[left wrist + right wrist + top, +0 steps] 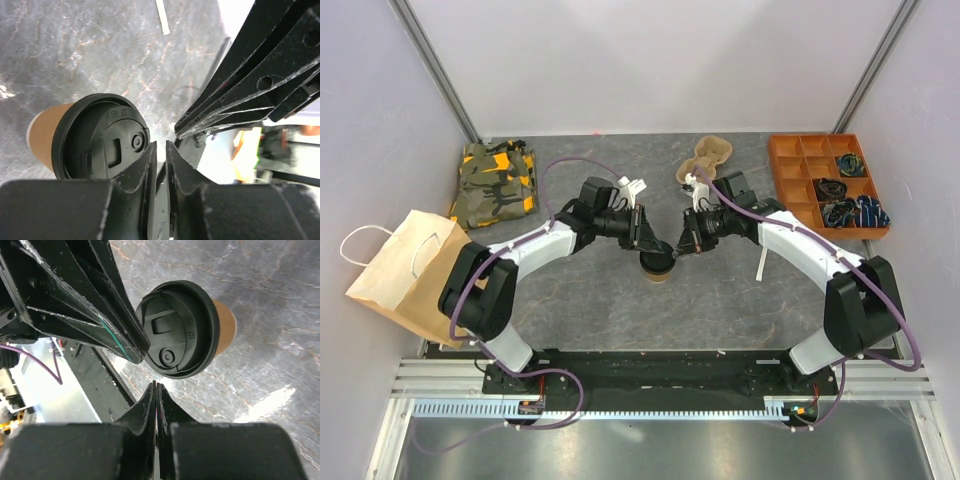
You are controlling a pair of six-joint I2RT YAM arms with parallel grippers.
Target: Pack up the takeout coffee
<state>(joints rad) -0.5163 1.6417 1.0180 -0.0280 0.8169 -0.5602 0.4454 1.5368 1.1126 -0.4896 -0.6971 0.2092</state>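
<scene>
The takeout coffee cup [656, 268], tan paper with its black lid [100, 137] on, stands at the table's middle. My left gripper [648, 243] is shut and empty, and its tips [161, 145] are right at the lid's edge. My right gripper [682, 248] is shut and empty, and its tips [156, 386] are just beside the lid [180, 330], apart from it. The two grippers face each other over the cup. The cup's tan wall [226, 326] shows past the lid.
A brown paper bag [405, 270] with white handles lies at the left edge. A pulp carrier [708, 155] sits at the back. A camouflage cloth [495, 183] is at back left and an orange divided tray [825, 180] at back right. A white strip [761, 262] lies by the right arm.
</scene>
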